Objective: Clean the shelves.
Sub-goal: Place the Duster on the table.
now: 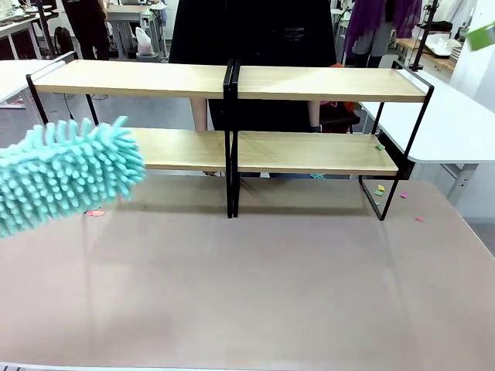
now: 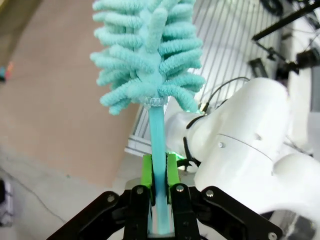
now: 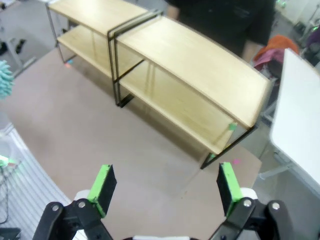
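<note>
Even, bright indoor light from overhead; soft faint shadows lie on the table under the shelves, with a mild sheen on the tabletop. The teal duster is slightly soft at the front view's left edge. Both wrist views bow straight lines, and their backgrounds are blurred.

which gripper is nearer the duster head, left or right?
Left. The left gripper is shut on the handle just below the duster head. The right gripper hangs open well back, above the table, facing the shelves.
</note>
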`<action>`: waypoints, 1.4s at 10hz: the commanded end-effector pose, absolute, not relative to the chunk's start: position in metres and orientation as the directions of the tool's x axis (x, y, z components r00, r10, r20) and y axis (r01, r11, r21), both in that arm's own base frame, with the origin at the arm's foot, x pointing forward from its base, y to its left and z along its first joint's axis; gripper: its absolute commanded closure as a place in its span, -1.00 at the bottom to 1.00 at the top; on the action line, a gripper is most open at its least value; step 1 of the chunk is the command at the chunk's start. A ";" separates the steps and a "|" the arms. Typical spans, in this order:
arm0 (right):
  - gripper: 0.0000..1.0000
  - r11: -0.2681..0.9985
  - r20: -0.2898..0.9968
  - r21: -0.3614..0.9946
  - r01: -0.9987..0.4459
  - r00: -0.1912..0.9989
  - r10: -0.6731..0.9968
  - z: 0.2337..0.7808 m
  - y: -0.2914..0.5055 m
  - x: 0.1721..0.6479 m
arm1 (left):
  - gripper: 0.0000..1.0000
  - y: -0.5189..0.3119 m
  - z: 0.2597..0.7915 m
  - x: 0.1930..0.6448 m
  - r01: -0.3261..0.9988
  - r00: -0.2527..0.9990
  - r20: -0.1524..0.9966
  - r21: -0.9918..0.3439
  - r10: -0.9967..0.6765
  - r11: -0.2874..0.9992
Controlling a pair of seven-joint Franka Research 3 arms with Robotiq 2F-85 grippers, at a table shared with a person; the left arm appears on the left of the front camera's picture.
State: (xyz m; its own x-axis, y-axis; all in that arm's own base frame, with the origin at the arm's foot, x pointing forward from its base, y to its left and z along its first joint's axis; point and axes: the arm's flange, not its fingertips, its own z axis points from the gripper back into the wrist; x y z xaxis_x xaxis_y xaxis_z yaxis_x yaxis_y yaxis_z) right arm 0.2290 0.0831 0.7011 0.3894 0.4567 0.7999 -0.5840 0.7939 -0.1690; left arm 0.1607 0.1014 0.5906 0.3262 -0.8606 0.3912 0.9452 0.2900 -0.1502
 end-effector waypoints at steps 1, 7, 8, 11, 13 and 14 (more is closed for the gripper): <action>-1.00 0.782 0.787 -0.090 -0.617 0.437 0.435 0.671 0.092 0.255 | 0.75 0.083 0.597 0.186 0.973 0.212 0.376 -0.172 -0.902 0.157; -1.00 0.724 0.296 0.663 -0.193 0.955 -0.017 0.536 0.029 0.261 | 0.75 0.020 0.501 0.291 0.920 0.138 0.447 -0.388 -0.884 -0.053; -1.00 0.721 0.305 0.657 -0.219 0.952 0.012 0.532 0.022 0.257 | 0.75 0.015 0.476 0.302 0.891 0.138 0.374 -0.452 -0.917 -0.050; -1.00 0.727 0.405 0.601 -0.332 0.911 0.081 0.561 0.043 0.285 | 0.75 0.004 0.429 0.329 0.752 0.229 0.117 -0.652 -0.966 0.099; -1.00 0.727 0.405 0.601 -0.332 0.911 0.081 0.561 0.043 0.285 | 0.75 0.002 0.418 0.358 0.722 0.217 0.140 -0.689 -0.966 0.062; -1.00 0.727 0.405 0.601 -0.332 0.911 0.081 0.561 0.043 0.285 | 0.75 -0.001 0.414 0.371 0.706 0.265 0.122 -0.700 -0.957 0.106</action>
State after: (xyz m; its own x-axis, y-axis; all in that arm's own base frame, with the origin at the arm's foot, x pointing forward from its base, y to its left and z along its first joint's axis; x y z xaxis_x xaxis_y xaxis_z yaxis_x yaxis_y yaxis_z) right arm 0.2785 0.0462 0.5630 0.9189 0.0888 0.3843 -0.3182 0.7425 0.5894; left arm 0.3539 -0.0044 0.4019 0.2400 -0.9636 0.1181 0.7219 0.0959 -0.6853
